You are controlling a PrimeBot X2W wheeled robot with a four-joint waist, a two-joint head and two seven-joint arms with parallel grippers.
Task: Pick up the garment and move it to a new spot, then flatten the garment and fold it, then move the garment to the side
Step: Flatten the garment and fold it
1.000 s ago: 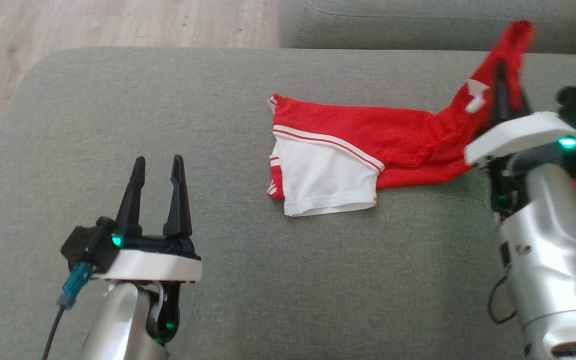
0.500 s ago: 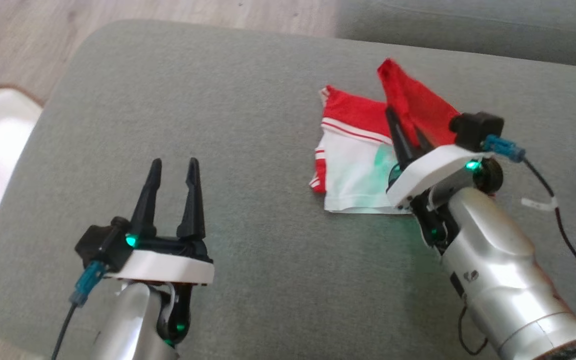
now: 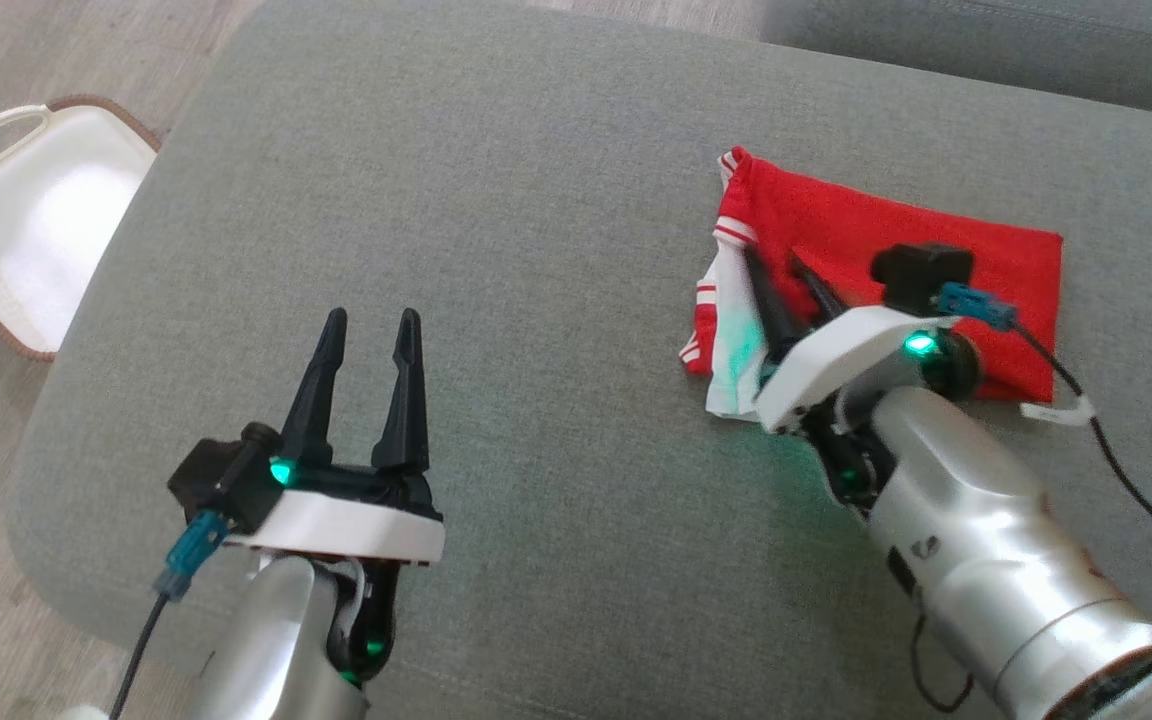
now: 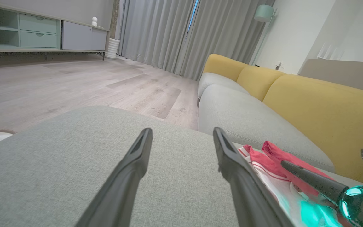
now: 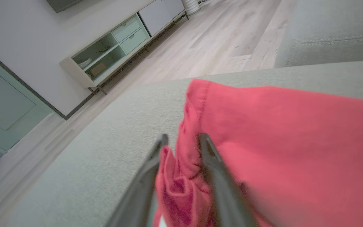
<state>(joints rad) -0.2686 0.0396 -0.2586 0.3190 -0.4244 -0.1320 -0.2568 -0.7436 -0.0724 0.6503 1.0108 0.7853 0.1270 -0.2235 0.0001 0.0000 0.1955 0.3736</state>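
1. The garment (image 3: 866,225), red with white trim, lies folded into a rough rectangle on the right part of the grey ottoman (image 3: 536,250). Its long axis runs left to right across the head view, and a strip of white pokes out at its left end.
2. Our right jaws sit at that left end, on the side nearer us, with the fingers (image 3: 766,305) pointing away across the garment's short side. They stand narrowly parted.
3. In the right wrist view a bunched fold of the red cloth (image 5: 279,132) lies between the fingers (image 5: 214,167). We cannot tell whether they pinch it or merely straddle it.
4. Our left jaws are wide with nothing between them. Their fingers (image 3: 406,390) hover over bare ottoman, well apart from the garment and to its left.
5. We judge the fold made and the shift to the side as what is left. The right arm is plainly the nearer. The garment's length stretches to the right of the right jaws, so dragging it by this end would trail the rest and could undo the fold.
6. The head view gives most of the garment's outline and a white basket (image 3: 36,220) on the floor past the ottoman's left edge. The left wrist view, low and sidelong, shows a right finger (image 4: 310,179) lying close over the layered edge (image 4: 274,157), with a yellow-backed sofa (image 4: 310,104) behind.
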